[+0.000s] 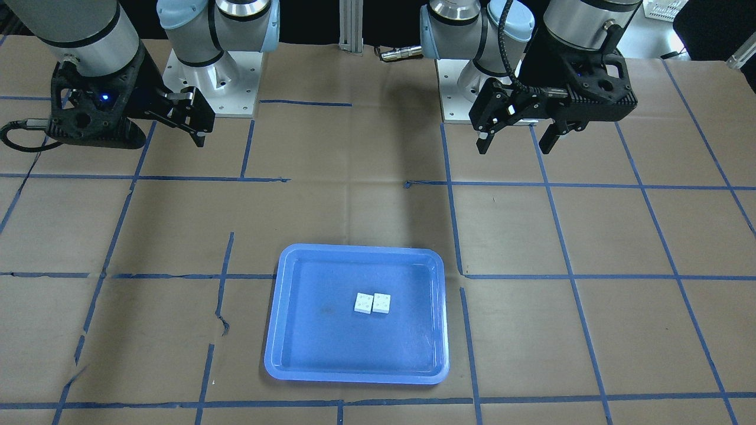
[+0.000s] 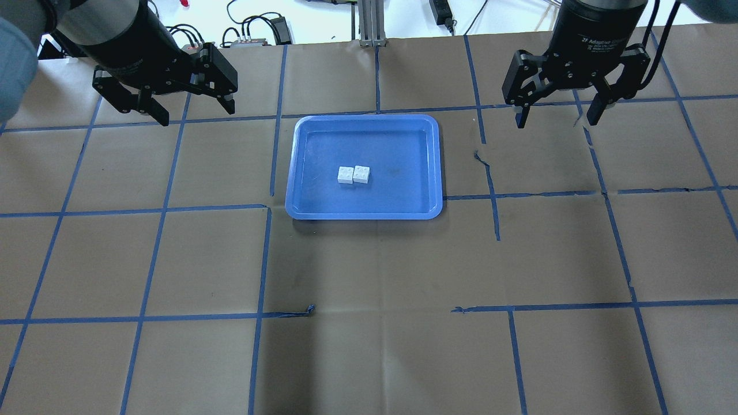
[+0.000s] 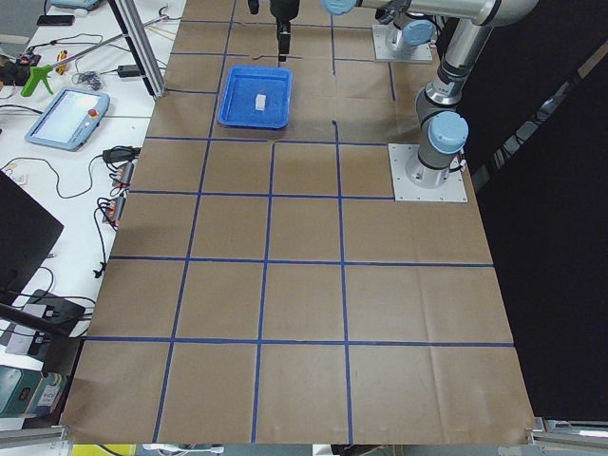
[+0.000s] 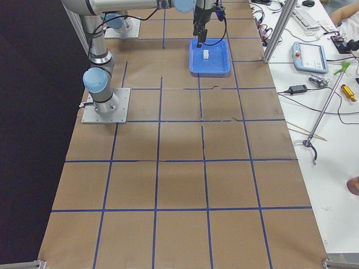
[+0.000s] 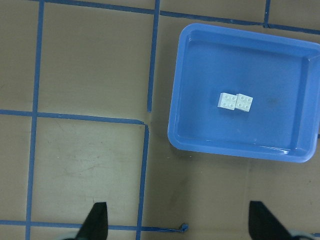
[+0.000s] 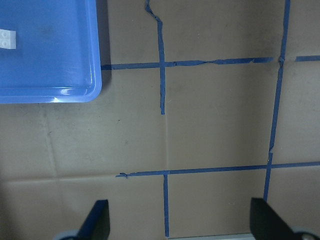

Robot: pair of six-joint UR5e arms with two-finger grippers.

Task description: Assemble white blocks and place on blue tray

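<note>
Two white blocks lie side by side and touching, studs up, near the middle of the blue tray (image 2: 305, 173): one (image 2: 345, 175) and the other (image 2: 361, 173). They also show in the front view (image 1: 363, 303) (image 1: 381, 303) and in the left wrist view (image 5: 227, 100) (image 5: 244, 102). My left gripper (image 2: 195, 112) hangs open and empty above the table, left of the tray's far corner; it also shows in the front view (image 1: 515, 144). My right gripper (image 2: 557, 120) hangs open and empty, right of the tray. The right wrist view shows the tray's corner (image 6: 75, 85) and part of a white block.
The table is covered in brown paper with a blue tape grid (image 2: 262, 259). The arm bases (image 1: 212, 82) (image 1: 466, 100) stand on the robot's side of the table. Cables, a teach pendant (image 3: 66, 119) and tools lie on the side benches.
</note>
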